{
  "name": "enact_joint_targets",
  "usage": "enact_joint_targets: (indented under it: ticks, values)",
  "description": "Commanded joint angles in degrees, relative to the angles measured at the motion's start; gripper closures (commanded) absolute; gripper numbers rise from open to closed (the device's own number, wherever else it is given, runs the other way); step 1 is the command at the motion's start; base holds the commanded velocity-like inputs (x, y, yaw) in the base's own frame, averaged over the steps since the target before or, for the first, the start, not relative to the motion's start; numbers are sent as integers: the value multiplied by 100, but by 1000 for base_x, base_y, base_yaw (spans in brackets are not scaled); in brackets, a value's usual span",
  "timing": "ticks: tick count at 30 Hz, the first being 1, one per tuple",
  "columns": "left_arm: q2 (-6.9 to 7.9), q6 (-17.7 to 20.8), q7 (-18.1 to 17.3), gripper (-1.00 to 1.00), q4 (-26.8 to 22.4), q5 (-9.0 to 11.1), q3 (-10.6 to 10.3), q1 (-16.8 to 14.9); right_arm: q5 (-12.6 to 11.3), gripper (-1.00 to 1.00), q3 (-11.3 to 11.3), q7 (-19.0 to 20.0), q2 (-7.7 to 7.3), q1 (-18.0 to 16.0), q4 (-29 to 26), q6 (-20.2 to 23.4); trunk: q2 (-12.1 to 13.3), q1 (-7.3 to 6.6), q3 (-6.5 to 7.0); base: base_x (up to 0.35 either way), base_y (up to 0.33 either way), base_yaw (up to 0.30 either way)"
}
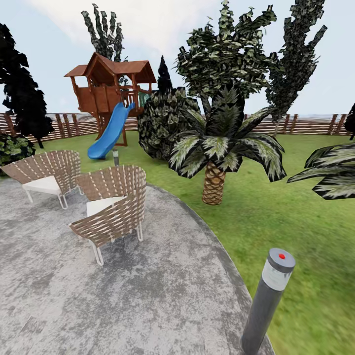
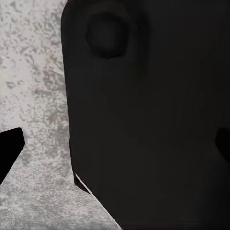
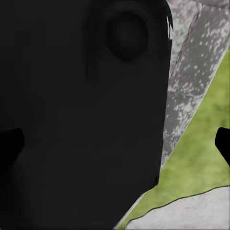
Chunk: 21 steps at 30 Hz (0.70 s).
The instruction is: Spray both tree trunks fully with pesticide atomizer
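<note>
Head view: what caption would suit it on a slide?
Garden patio with two wicker chairs, a palm, a bollard lamp and a play tower with slide.

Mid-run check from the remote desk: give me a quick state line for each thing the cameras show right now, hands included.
Bollard lamp: upright at the paving's edge, leaning slightly in the view.
Near wicker chair: upright on the paving, unoccupied.
Far wicker chair: upright, unoccupied, white cushion in place.
Palm: standing on the lawn.
Play tower: standing, blue slide attached.
Fence: intact along the lawn's far edge.
Left hand, right hand: both open.
</note>
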Motion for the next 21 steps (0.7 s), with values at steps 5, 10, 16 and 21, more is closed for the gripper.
enact_joint_targets:
  ticks: [5,10,16,21]
  values:
    - [-20,34,24,-100,-9,9,9,69,-17,-100,-9,-7,-71,-54,122,46,-1,0,-3,0,0,0]
    - [-20,34,24,-100,-9,9,9,69,-17,-100,-9,-7,-71,-54,122,46,-1,0,-3,0,0,0]
    - [-20,34,24,-100,-9,9,9,69,-17,-100,-9,-7,-71,-54,122,46,-1,0,-3,0,0,0]
    - [-85,36,10,-100,-74,9,37,100,5,-100,6,-4,-59,-59,105,36,-1,0,-3,0,0,0]
